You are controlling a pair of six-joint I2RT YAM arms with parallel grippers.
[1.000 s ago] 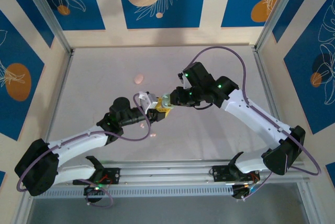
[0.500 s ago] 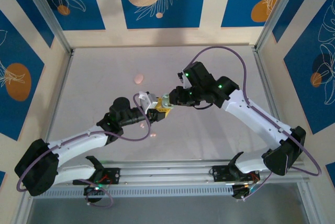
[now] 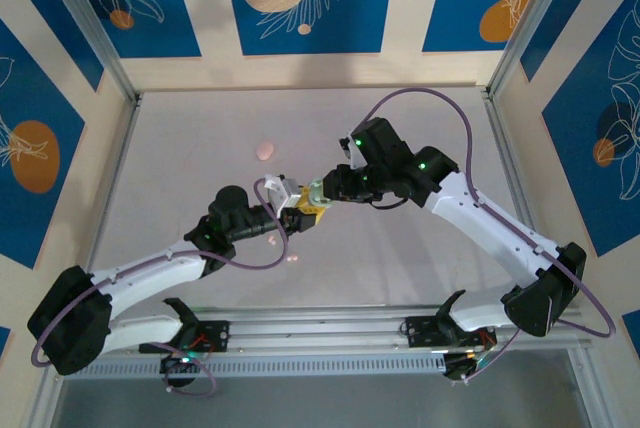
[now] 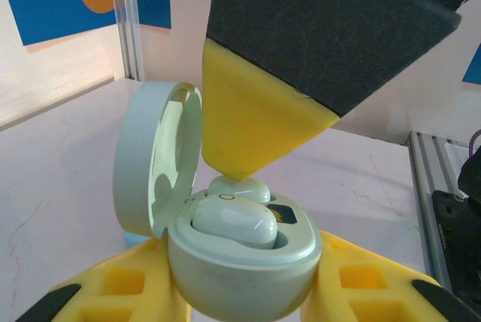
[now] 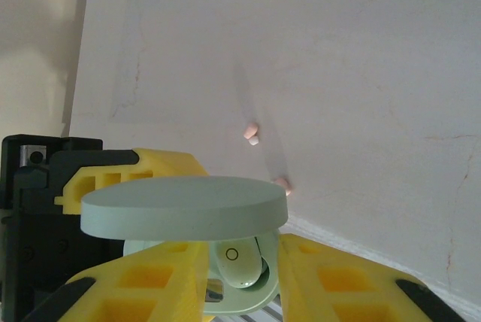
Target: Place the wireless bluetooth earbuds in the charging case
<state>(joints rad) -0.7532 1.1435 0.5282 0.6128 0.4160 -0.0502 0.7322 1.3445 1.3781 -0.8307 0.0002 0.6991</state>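
Observation:
My left gripper is shut on the base of a pale green charging case, which it holds above the table with the lid swung open. One pale green earbud lies seated in the near well. A second earbud sits in the far well under the yellow fingertips of my right gripper, whose jaws stand close on either side of it. From above, the two grippers meet at the case in mid-table.
Small pink earbuds lie loose on the white table below the case, also seen from above. A larger pink rounded piece rests farther back. A pale blue bit peeks out under the lid. An aluminium rail runs along the near edge.

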